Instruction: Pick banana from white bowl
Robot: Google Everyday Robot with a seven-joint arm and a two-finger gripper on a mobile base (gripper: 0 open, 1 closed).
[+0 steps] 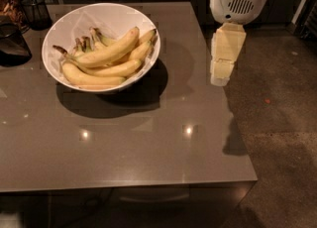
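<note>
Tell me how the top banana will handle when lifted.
Ripe yellow, the banana probably stays stiff but bruises easily. Resting atop other bananas in the white bowl, it may drag them. The end effector hangs right of the bowl.

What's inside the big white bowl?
The white bowl holds a pile of yellow bananas, the longest banana on top. They hide the bowl's bottom. The gripper hangs to the right, outside the bowl.

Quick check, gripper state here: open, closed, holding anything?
Gripper: open or closed cannot be told; it hangs by the right edge of the table, apart from the white bowl where the banana lies.
</note>
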